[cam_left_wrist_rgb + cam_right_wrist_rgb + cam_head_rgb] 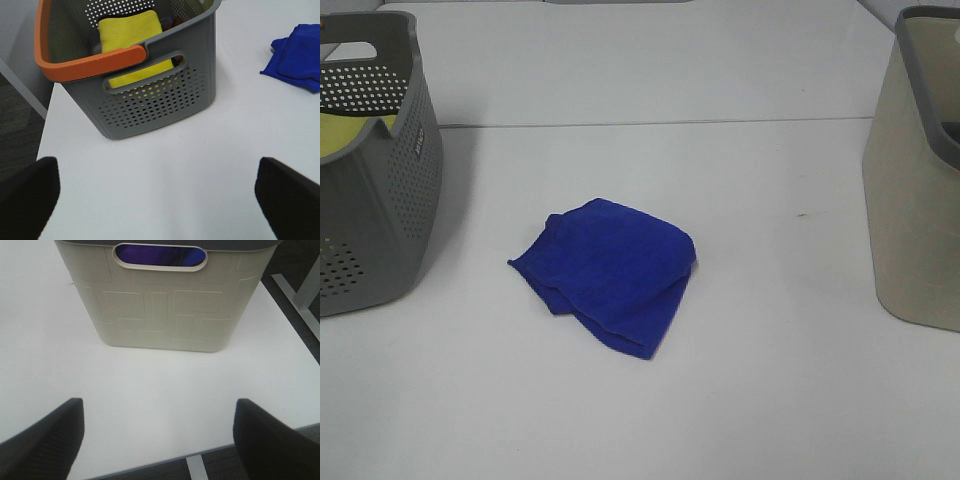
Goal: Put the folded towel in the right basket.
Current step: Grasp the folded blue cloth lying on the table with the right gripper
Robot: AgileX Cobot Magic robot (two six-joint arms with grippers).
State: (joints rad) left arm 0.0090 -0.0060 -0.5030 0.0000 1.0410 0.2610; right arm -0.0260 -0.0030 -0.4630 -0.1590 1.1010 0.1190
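A folded blue towel point(607, 270) lies on the white table point(760, 220), left of the middle; its edge also shows in the left wrist view point(299, 56). The beige right basket point(916, 190) stands at the table's right edge and fills the right wrist view point(165, 300), with something purple-blue showing through its handle slot. Neither arm shows in the exterior view. My left gripper point(160, 200) is open and empty above bare table near the grey basket. My right gripper point(159, 435) is open and empty in front of the beige basket.
A grey perforated basket point(370, 170) with an orange handle point(90, 62) stands at the left and holds a yellow cloth point(132, 45). The table's front edge and the floor show in the right wrist view point(200, 467).
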